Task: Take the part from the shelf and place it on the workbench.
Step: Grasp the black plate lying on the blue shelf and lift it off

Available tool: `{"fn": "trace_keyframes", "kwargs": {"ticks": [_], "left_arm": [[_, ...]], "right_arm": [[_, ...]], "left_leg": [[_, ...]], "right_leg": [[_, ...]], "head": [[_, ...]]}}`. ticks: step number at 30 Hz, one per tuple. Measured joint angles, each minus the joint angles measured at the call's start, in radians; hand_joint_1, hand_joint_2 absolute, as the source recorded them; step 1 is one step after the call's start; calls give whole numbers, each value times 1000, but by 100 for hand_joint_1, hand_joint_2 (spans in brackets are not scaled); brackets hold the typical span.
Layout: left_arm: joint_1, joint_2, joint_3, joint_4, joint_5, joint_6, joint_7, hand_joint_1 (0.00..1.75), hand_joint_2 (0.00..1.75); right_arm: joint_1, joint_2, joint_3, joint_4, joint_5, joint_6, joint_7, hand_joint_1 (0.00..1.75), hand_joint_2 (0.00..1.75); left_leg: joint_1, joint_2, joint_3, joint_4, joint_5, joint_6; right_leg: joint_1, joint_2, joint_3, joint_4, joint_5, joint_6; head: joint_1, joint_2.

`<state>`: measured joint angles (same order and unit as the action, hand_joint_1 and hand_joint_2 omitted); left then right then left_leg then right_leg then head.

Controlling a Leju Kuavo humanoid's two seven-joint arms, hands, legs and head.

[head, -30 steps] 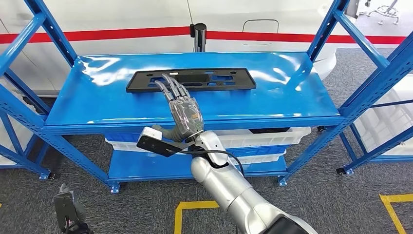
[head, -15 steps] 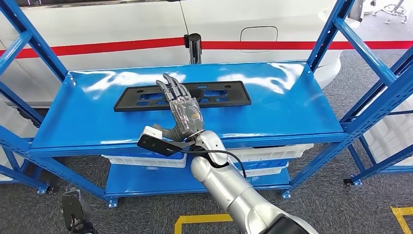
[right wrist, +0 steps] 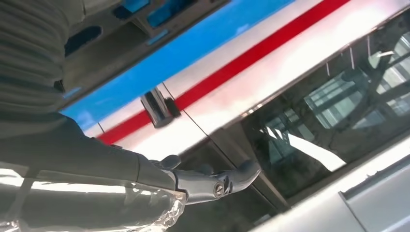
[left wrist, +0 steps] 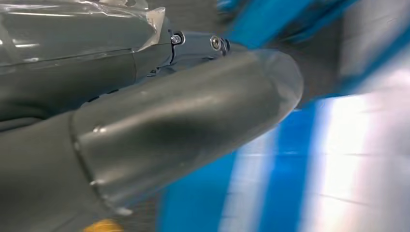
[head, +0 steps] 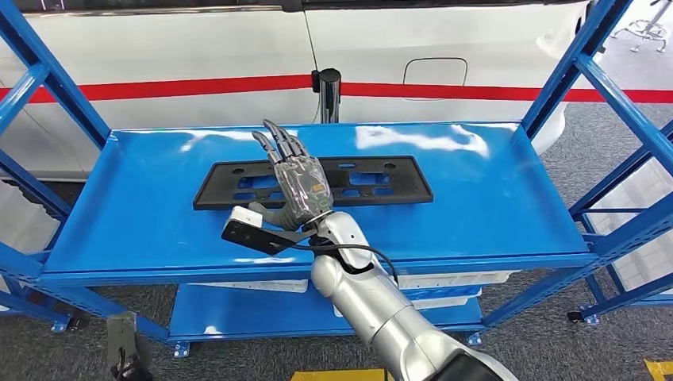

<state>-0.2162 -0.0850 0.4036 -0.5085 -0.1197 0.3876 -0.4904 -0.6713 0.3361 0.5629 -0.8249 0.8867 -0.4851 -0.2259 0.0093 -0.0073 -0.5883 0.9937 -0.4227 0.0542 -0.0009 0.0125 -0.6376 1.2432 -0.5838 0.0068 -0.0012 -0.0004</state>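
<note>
Head view: right hand (head: 298,184) hovers over the part (head: 381,181) on the shelf (head: 492,198), fingers (head: 278,143) spread, holding nothing, apparently poised to grasp. Left hand (left wrist: 121,121) is blurred; I cannot tell its fingers' state.

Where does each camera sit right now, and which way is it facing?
Head view: high on the body, looking down at the blue shelf and black part; right hand raised over the part.
Left wrist view: behind the left hand, facing blurred blue framing.
Right wrist view: behind the right hand, facing the white car with the red stripe.
Shared: head and right wrist views both show the car.
</note>
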Motion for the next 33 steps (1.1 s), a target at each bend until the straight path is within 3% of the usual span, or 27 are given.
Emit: {"fn": "trace_keyframes", "kwargs": {"ticks": [1, 2, 3, 5, 6, 8, 10, 12, 13, 17, 21, 25, 28, 33], "left_arm": [[8, 8, 0, 39, -16, -14, 64, 0, 0], [23, 14, -1, 77, -33, -31, 132, 0, 0], [42, 20, -3, 114, -50, -53, 205, 0, 0], [87, 26, -15, 174, -94, -120, 398, 0, 0], [108, 29, -28, 200, -122, -160, 520, 0, 0], [140, 29, -63, 243, -181, -229, 750, 0, 0], [159, 24, -104, 268, -236, -303, 908, 0, 0], [164, 17, -146, 286, -276, -379, 1011, 0, 0], [164, 13, -165, 292, -286, -405, 1042, 0, 0], [164, 5, -207, 307, -301, -438, 1081, 0, 0], [161, -10, -229, 310, -327, -434, 1002, 0, 0], [141, -39, -256, 310, -379, -416, 942, 0, 0], [76, -65, -288, 305, -445, -405, 924, 0, 0], [-59, -101, -334, 282, -485, -407, 943, 0, 0]], "right_arm": [[9, -1, 0, -4, 1, 2, 4, 0, 175], [18, -3, 0, -10, 3, 3, 7, 0, 175], [27, -5, 0, -16, 4, 4, 9, 0, 175], [38, -8, 0, -26, 5, 8, 11, 0, 175], [41, -10, 0, -30, 4, 12, 12, 0, 175], [48, -10, 2, -38, 3, 21, 16, 0, 175], [53, -6, 8, -51, 7, 31, 22, 0, 175], [56, -1, 20, -65, 14, 43, 26, 0, 175], [57, 1, 26, -71, 15, 48, 27, 0, 175], [65, 1, 45, -91, 17, 66, 29, 0, 175], [66, 3, 81, -118, -2, 115, 50, 0, 175], [43, 3, 150, -128, -56, 122, 90, 0, 175], [17, 3, 214, -115, -127, 114, 117, 0, 175], [-26, 3, 335, -81, -196, 90, 137, 0, 175]], "left_leg": [[0, 0, 6, 0, -7, -1], [0, 0, 14, 1, -15, -4], [0, 1, 23, 1, -23, -7], [0, 3, 41, 2, -41, -16], [-1, 3, 46, 3, -49, -22], [-1, 3, 52, 8, -58, -35], [2, 7, 56, 9, -65, -28], [5, 12, 62, 4, -72, -14], [6, 13, 64, 0, -72, -12], [6, 16, 70, -12, -74, -15], [7, 17, 70, -15, -73, -20], [9, 17, 71, -16, -71, -43], [9, 14, 69, -16, -68, -52], [7, 8, 72, -15, -67, -53]], "right_leg": [[-1, 0, -29, 18, -10, 2], [-4, 0, -42, 3, -2, 6], [-7, -1, -39, -41, 25, 15], [-12, -3, -11, -165, 107, 31], [-12, -5, 2, -206, 132, 30], [-9, -9, 15, -233, 150, 9], [-9, -8, 26, -237, 160, -1], [-7, -8, 32, -239, 159, -3], [-5, -8, 32, -239, 157, -6], [-3, -8, 33, -239, 153, -12], [-2, -8, 33, -239, 152, -13], [1, -9, 33, -238, 153, -14], [1, -13, 33, -238, 153, -14], [-2, -18, 40, -238, 154, -14]], "head": [[0, 0], [1, 0], [1, 0], [0, 0], [0, 0], [-1, 0], [-1, 0], [-2, 0], [-2, 0], [-3, 0], [-3, 0], [-2, 0], [-2, 0], [-2, 0]]}}
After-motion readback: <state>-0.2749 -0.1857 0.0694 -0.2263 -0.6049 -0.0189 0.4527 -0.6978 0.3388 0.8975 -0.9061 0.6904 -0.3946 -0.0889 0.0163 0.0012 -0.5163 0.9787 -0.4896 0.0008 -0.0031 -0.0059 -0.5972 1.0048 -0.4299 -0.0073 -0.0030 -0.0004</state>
